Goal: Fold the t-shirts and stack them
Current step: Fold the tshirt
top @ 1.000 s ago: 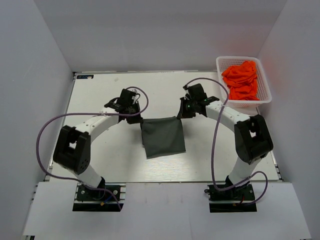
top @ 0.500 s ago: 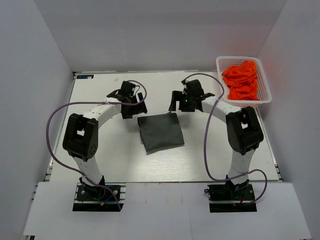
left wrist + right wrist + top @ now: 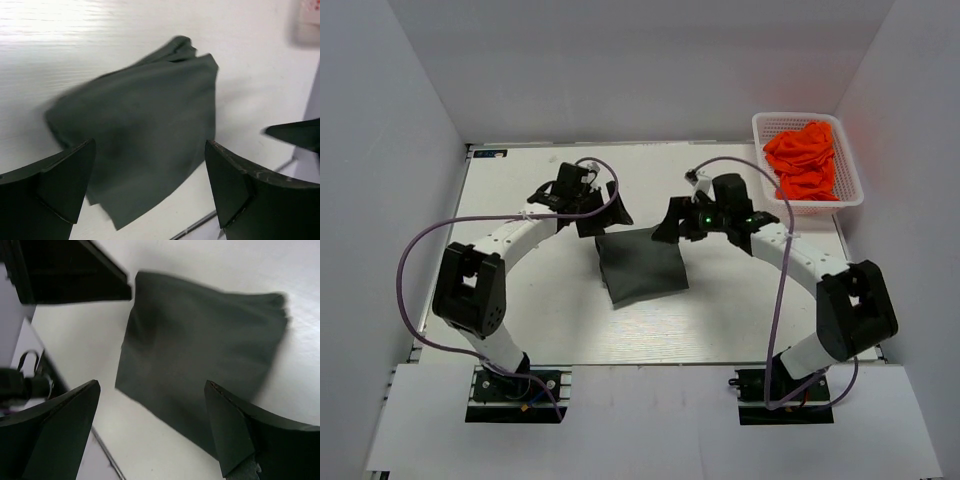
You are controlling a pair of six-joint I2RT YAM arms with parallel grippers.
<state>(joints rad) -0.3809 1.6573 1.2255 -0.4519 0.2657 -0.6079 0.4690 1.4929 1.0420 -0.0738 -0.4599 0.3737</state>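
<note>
At the far left corner of the table (image 3: 550, 320) there is a small dark sticker (image 3: 490, 153), but it is too small to read. The table has a white top with a fine wood grain, which shows clearly in the left wrist view, and plain white walls (image 3: 620, 70) stand around it on three sides. Near the far right corner sits a white plastic basket (image 3: 760, 135), and the orange t-shirts (image 3: 805, 160) lie crumpled in a heap inside it. The dark grey t-shirt (image 3: 642, 265) lies flat on the table between the two arms, folded into a rough rectangle that is a little turned, well apart from the basket. A purple cable (image 3: 415, 260) loops along each arm. The left gripper (image 3: 603, 216) is above the far left corner of the grey shirt, and the right gripper (image 3: 670, 222) is above its far right corner. In the left wrist view the left gripper (image 3: 150, 145) has its black fingers (image 3: 60, 180) spread wide, with the grey shirt (image 3: 145, 125) visible below the gap and nothing held between them. In the right wrist view the right gripper (image 3: 152, 385) also has its fingers (image 3: 240, 430) spread wide and empty, with the shirt (image 3: 200, 360) lying below them. No fingertip touches the cloth.
</note>
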